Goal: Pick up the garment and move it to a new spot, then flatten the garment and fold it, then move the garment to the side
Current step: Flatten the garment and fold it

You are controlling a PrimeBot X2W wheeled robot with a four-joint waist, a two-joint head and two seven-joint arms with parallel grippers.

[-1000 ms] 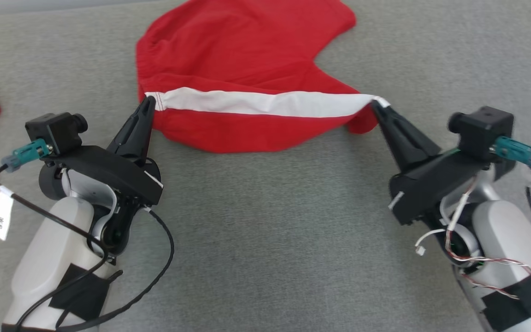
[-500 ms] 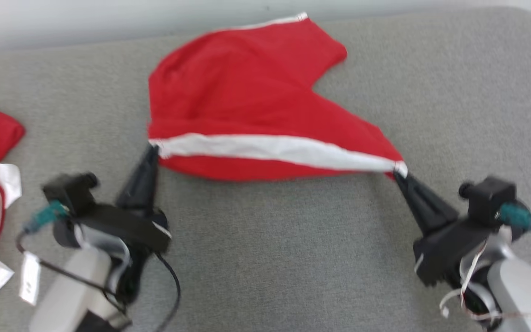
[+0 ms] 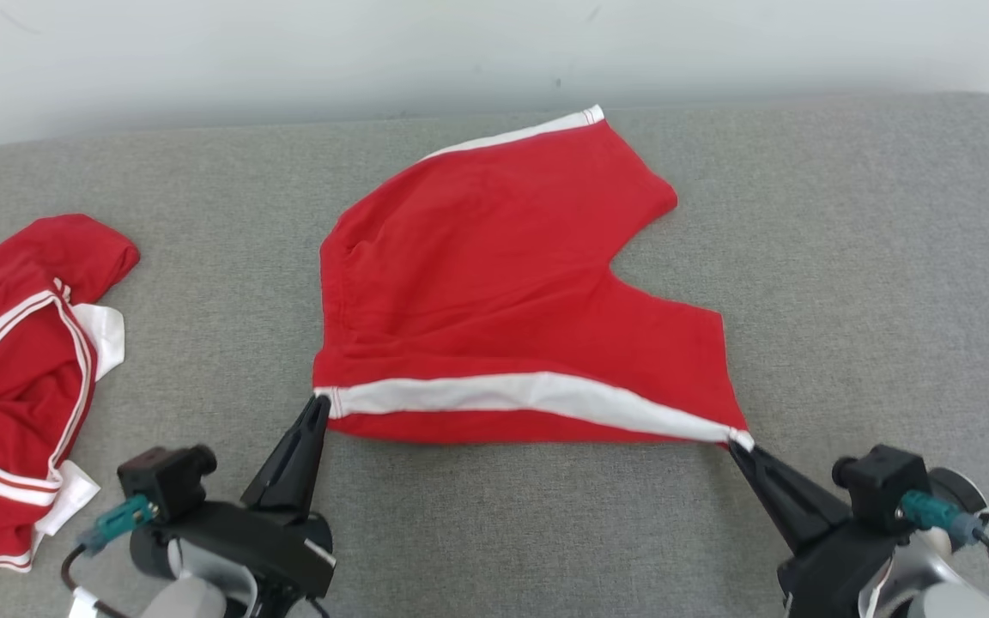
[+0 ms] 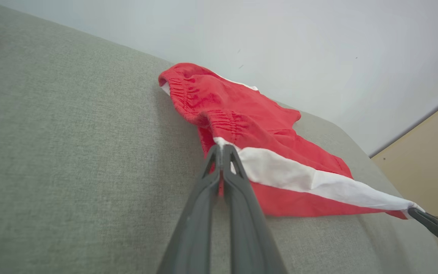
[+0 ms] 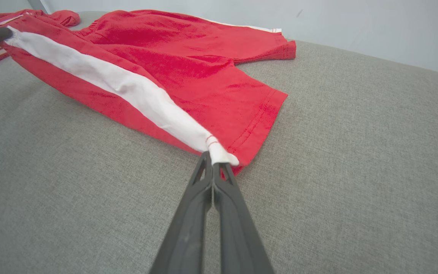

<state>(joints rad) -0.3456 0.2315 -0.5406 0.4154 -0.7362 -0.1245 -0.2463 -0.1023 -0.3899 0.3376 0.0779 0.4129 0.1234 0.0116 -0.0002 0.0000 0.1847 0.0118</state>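
Grey woven fabric covers the counter (image 3: 846,257). On it the garment, a pair of red shorts (image 3: 494,283), is spread near the middle, to the right of a crumpled red-and-white jersey (image 3: 14,378) and well apart from it. The shorts are shown lying on one side and mostly flat, with the gathered waistband (image 4: 188,91) turned toward the jersey and the two leg openings turned away from it. A shallow ridge of slack is seen just behind the held edge.

A white side stripe (image 3: 529,396) is drawn taut along that edge. The stripe's end nearer the jersey is clamped in the left jaws, and its end farther from the jersey in the right jaws. Both pairs are pressed together on the cloth.

The cloth is judged light, soft and limp, so it is expected to sag and crease wherever it is left unsupported. Hold is best taken at stitched corners, the waistband ends and the leg hems (image 5: 257,118), where the layers are thick and unlikely to slip.
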